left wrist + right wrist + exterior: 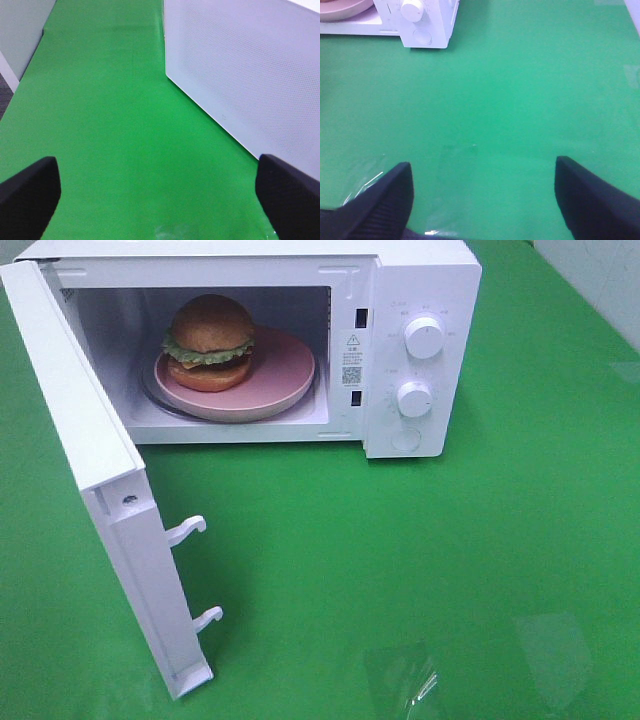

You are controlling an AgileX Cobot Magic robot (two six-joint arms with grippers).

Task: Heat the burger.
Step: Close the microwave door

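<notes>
Both jaws are gaping wide, empty: left gripper [159, 195], right gripper [485, 192]. Burger [210, 337] is sitting inside microwave [445, 300]; door [95, 450] is standing open, likely needing pushing shut next.

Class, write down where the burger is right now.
In the exterior high view the burger sits on the pink plate inside the open microwave, left of the plate's middle, upper left of the picture.

Staged test bench — green mat [420, 560], white microwave [450, 290]
</notes>
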